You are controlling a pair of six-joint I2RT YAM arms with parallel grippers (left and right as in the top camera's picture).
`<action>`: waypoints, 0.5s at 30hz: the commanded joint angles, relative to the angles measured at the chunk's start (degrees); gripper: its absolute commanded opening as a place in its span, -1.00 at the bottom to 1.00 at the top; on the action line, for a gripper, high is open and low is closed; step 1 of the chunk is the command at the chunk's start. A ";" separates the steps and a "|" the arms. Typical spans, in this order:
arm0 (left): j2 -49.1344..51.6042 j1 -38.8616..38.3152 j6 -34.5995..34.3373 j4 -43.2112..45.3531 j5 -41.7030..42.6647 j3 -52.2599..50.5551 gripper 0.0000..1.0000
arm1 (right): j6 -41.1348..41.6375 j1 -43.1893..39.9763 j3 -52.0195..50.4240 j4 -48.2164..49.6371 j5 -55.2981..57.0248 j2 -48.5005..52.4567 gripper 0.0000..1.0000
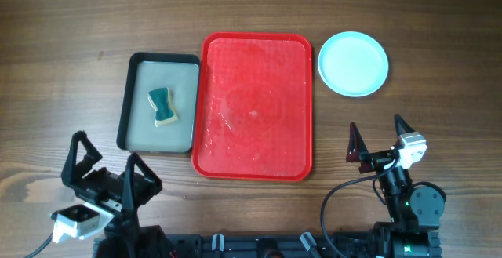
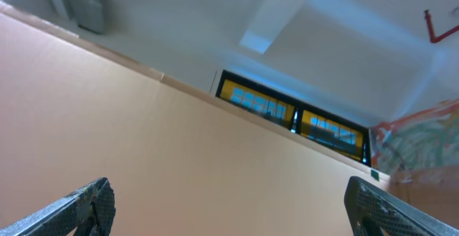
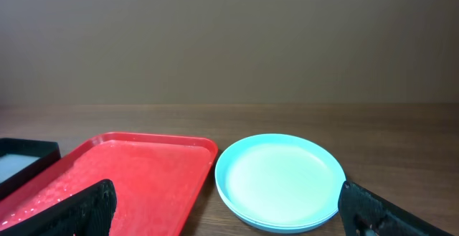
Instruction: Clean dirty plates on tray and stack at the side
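Wood-grain table (image 1: 63, 23), red tray (image 1: 259, 70), tan wall (image 3: 229, 35) behind, white ceiling (image 2: 179, 21)

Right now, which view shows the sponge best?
Overhead: the sponge lies in full view in the grey tray. The right wrist view catches only that tray's corner, with no sponge. The left wrist view points up at the ceiling.

Even, soft light, overhead view sharp; pale sheen glares mid the tray (image 1: 255, 105), weak shadows around it. Wrist views dimmer, bottom corners blurred.
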 commanded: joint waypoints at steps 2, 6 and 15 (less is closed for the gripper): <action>-0.52 0.31 0.13 -2.69 0.66 -1.05 1.00 | -0.48 -0.17 -0.09 0.33 -0.87 -0.39 0.99; -0.52 0.31 0.24 -19.02 0.61 -1.05 1.00 | -0.50 -0.17 -0.09 0.33 -0.87 -0.39 0.99; -0.52 0.26 7.80 -55.74 -11.30 -1.05 0.99 | -0.52 -0.17 -0.09 0.33 -0.87 -0.39 1.00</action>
